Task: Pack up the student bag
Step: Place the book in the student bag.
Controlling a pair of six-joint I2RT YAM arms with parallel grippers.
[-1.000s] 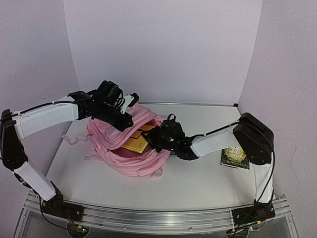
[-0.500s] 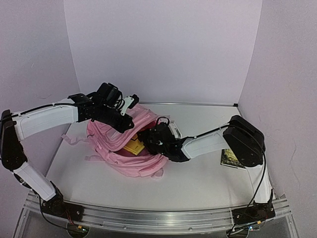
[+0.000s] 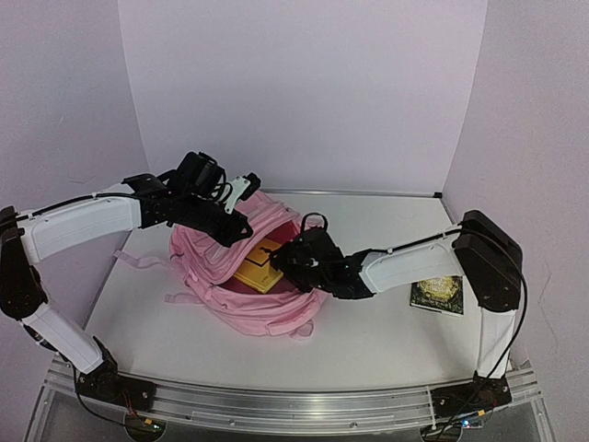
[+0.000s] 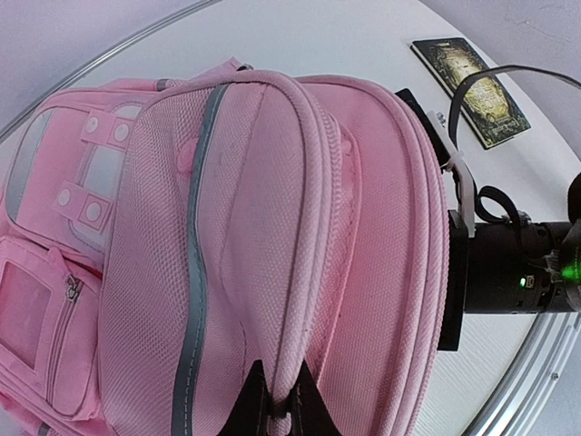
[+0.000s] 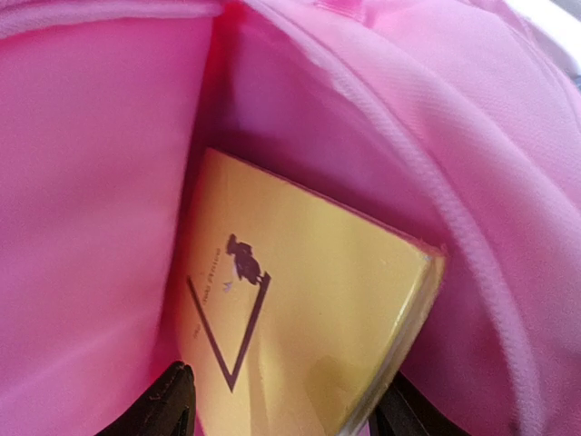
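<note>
Student bag (image 4: 272, 227): soft, floppy; I take it by the rim.
Left fingers (image 4: 256, 407): pinched shut on that rim.
Right fingers (image 5: 172, 400): spread, straddling yellow book (image 5: 309, 318).

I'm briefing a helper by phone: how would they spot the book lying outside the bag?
Find the big pink bag. To its right, by the right arm, a dark book lies flat on the table. Gold print covers it, unlike the yellow book inside the bag.
</note>
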